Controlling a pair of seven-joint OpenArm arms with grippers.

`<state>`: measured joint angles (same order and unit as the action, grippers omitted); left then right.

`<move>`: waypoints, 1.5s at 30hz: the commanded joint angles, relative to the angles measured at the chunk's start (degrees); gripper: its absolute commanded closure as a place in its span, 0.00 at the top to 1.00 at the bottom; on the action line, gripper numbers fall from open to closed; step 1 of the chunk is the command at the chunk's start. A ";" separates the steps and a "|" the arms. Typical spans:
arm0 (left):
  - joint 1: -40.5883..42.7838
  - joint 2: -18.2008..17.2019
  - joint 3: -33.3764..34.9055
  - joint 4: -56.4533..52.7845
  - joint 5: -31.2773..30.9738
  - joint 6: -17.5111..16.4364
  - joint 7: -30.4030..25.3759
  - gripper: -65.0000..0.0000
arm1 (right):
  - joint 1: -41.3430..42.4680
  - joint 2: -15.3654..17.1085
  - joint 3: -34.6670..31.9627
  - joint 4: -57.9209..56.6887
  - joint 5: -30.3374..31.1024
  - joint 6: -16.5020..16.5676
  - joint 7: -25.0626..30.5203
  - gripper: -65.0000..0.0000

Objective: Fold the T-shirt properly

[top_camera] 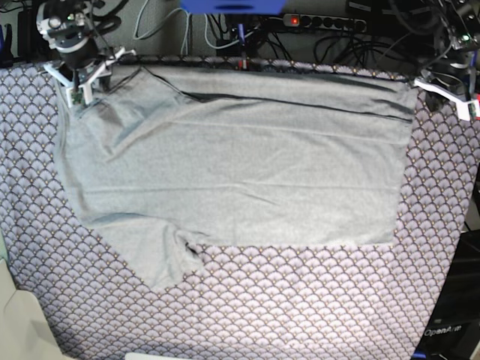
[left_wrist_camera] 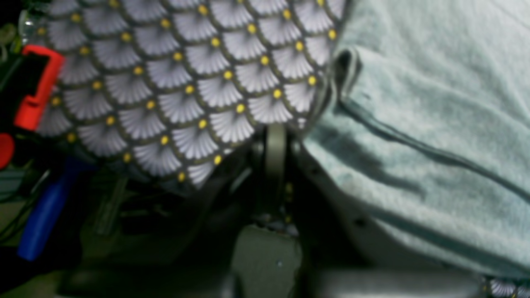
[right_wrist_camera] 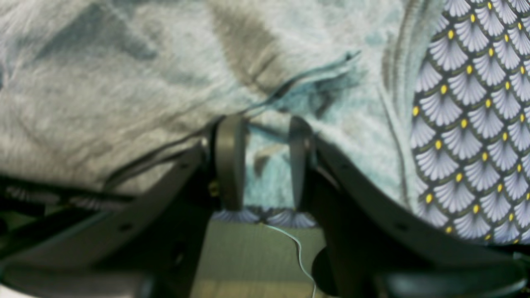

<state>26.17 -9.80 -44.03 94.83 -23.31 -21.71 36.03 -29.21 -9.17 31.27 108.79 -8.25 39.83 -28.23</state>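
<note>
Right gripper [top_camera: 77, 91] sits at the far left corner of the table, fingers [right_wrist_camera: 230, 161] apart above the T-shirt [top_camera: 232, 169] with nothing between them, not clamped. Left gripper [top_camera: 450, 94] stands at the far right corner beside the shirt's edge; its jaws are shut. The T-shirt lies spread across the far half of the patterned tablecloth [top_camera: 300, 300], one sleeve [top_camera: 161, 259] pointing toward the near edge.

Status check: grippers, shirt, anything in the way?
Right gripper open, hovering above the T-shirt. Left gripper at the far corner, jaws shut. Shirt spread on the tablecloth, unfolded. Nothing blocking.
</note>
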 commanded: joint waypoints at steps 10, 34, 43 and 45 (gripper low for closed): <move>-1.43 -0.88 -0.32 0.78 -0.21 -0.22 -0.91 0.00 | -1.95 0.17 -3.18 0.70 0.65 0.17 0.93 0.33; -1.51 -0.88 -0.32 0.95 -0.21 -0.22 -0.91 0.00 | 0.95 0.17 -4.85 -4.05 0.73 0.17 1.02 0.48; -1.51 -0.88 -0.32 0.87 -0.12 -0.22 -0.91 0.00 | 2.62 0.17 -5.11 -4.13 0.73 0.17 1.02 0.35; -1.51 -0.88 -0.32 0.87 -0.12 -0.22 -1.00 0.00 | 3.23 0.17 -5.11 -4.05 0.73 0.17 1.02 0.24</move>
<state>24.58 -9.82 -44.05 94.87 -22.94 -21.69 36.23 -26.33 -9.08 26.17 103.83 -8.19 39.83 -28.47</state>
